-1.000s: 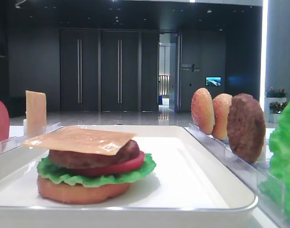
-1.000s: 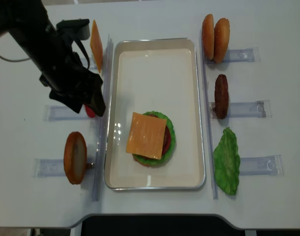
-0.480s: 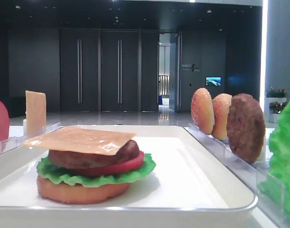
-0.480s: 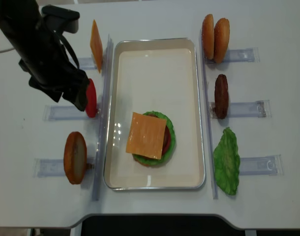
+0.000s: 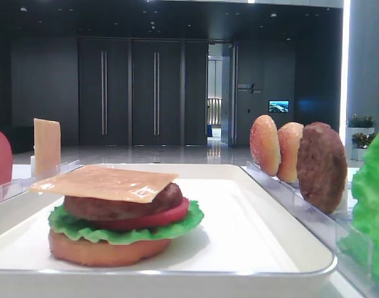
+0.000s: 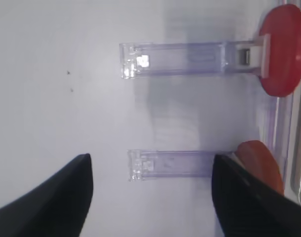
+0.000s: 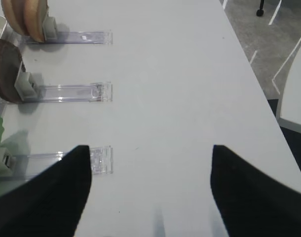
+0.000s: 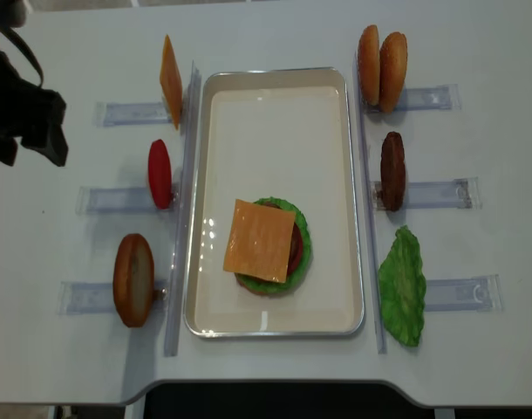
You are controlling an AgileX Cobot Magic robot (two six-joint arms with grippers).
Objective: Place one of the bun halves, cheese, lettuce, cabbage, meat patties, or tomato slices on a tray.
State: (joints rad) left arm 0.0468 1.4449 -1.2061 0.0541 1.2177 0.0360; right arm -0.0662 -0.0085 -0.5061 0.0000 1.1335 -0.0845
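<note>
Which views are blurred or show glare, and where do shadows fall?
Left wrist view: soft all over, the tomato slice smeared and the finger a dark blur. Right wrist view: sharper, though both fingers are blurred dark shapes. Overhead view: the tray shows small glare spots on its left floor, and the lettuce casts a faint shadow. Low front view: bright strip at the upper right.

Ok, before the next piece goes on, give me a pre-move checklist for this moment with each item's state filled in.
1. Cheese lies on top of the stack on the tray: ok.
2. Stack sits inside the tray rim, not overhanging: ok.
3. Left hand is open with nothing between its fingers: ok.
4. Left arm is off to the table's left edge, away from the tray: ok.
5. Right hand is open, over bare table right of the racks: ok.
6. Bun half stands in its rack left of the tray, available as the top piece: ok.
</note>
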